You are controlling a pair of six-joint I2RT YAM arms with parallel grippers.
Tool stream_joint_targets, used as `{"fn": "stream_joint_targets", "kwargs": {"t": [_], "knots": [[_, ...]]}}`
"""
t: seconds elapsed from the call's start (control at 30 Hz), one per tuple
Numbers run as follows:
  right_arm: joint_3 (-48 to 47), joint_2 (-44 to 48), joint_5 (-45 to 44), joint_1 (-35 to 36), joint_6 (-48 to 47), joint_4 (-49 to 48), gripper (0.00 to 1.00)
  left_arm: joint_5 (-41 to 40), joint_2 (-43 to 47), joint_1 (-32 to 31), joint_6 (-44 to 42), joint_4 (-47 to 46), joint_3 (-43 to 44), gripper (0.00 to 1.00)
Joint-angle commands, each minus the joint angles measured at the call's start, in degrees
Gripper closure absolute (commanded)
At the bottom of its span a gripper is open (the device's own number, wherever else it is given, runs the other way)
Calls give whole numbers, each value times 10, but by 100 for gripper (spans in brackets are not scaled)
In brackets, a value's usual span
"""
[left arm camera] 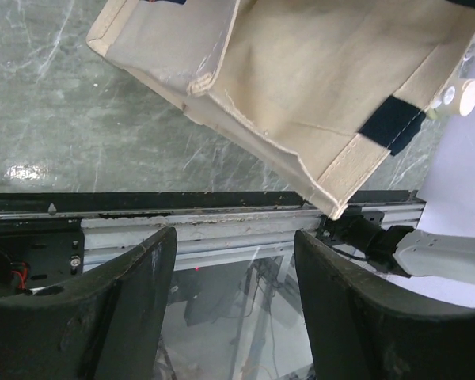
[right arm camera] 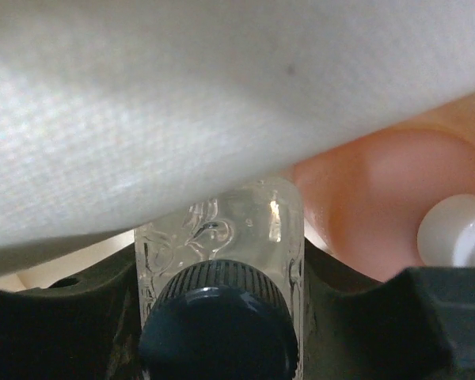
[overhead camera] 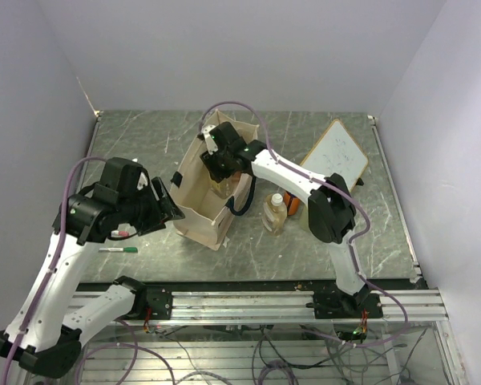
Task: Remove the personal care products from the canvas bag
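Overhead: grey bench (overhead camera: 136,140), beige canvas bag (overhead camera: 194,200) standing open mid-bench. R tool (right arm camera: 218,317) down inside bag, pinching clear dark-capped bottle (right arm camera: 222,229); pink bottle (right arm camera: 372,198) w/ white cap beside it in bag. L tool (left arm camera: 236,237) spread, empty, near bag's L side. On bench just R of bag: yellowish bottle (overhead camera: 276,213) w/ white cap, orange bottle, pale green bottle, side by side.

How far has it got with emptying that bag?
Three bottles already stand on the table right of the canvas bag: a yellowish bottle, an orange bottle and a pale green one. The right gripper is inside the bag, closed around a clear dark-capped bottle. A pink bottle beside it has yet to come out; anything else inside is hidden. The left gripper is open beside the bag.
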State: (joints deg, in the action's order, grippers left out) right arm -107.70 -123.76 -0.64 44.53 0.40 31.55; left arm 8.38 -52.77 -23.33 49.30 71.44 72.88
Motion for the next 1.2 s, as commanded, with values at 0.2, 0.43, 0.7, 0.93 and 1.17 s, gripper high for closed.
{"fn": "stream_joint_targets", "kwargs": {"t": [0.2,0.43,0.7,0.93,1.17], "knots": [[-26,26,7,4,56,39,100,-22,-17,1,-96,47,49,26],[-25,75,2,-1,134,42,100,-6,6,1,-98,24,31,26],[3,142,58,-30,270,0,100,-10,21,1,-108,22,28,26],[98,234,152,-79,376,-93,100,3,31,1,-106,30,30,26],[237,330,281,-144,522,-225,100,36,16,1,-104,0,11,26]]}}
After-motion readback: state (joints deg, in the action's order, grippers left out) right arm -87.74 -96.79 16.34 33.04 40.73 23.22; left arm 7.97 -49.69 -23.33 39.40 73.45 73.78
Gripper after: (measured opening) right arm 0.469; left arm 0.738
